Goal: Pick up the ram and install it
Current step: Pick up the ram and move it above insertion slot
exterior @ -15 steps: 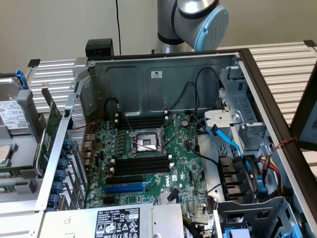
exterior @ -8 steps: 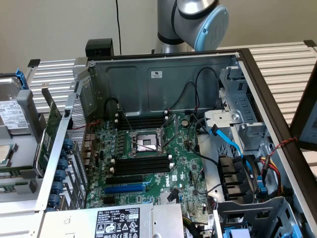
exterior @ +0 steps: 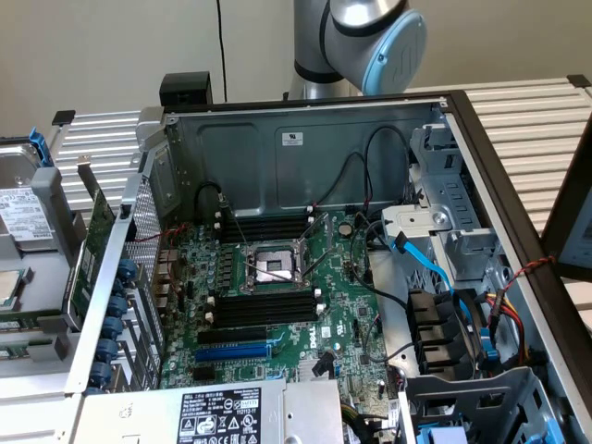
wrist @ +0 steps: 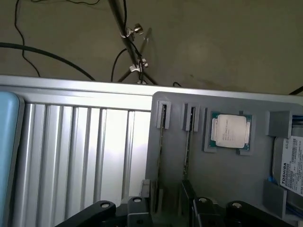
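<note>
Your ram stands on the tray, processor between it and the drive; case at the exterior view's right

This looked like a robotics lab. An opened computer case lay on a ribbed metal bench near a robot arm, beside a tray of parts.

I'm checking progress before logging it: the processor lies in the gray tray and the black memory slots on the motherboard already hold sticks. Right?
Not quite. In the exterior view the black memory slots on the motherboard are empty, with no sticks in them. The processor does lie in the gray tray, as the wrist view shows.
</note>
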`<state>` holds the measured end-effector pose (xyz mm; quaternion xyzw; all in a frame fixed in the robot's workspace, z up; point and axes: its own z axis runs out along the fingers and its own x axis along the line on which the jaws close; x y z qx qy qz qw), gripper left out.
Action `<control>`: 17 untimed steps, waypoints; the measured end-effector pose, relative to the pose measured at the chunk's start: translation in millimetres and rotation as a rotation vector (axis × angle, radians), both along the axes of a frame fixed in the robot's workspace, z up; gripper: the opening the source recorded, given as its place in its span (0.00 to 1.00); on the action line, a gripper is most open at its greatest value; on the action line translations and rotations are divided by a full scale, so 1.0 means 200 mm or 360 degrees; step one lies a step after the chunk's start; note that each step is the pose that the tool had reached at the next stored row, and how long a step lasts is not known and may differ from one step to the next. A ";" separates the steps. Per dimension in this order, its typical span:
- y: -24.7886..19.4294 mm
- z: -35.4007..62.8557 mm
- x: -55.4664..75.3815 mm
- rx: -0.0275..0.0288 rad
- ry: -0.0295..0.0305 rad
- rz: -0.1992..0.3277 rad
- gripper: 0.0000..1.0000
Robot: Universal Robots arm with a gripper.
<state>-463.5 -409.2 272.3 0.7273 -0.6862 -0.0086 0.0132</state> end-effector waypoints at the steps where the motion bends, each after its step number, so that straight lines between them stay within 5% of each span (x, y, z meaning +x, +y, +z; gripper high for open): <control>1: 0.000 -0.009 0.00 0.00005 0.00001 0.0000 0.39; 10: 0.000 -0.091 0.02 0.00056 -0.00012 -0.0004 0.39; 17: -0.033 -0.155 0.02 0.00119 -0.00037 -0.0011 0.39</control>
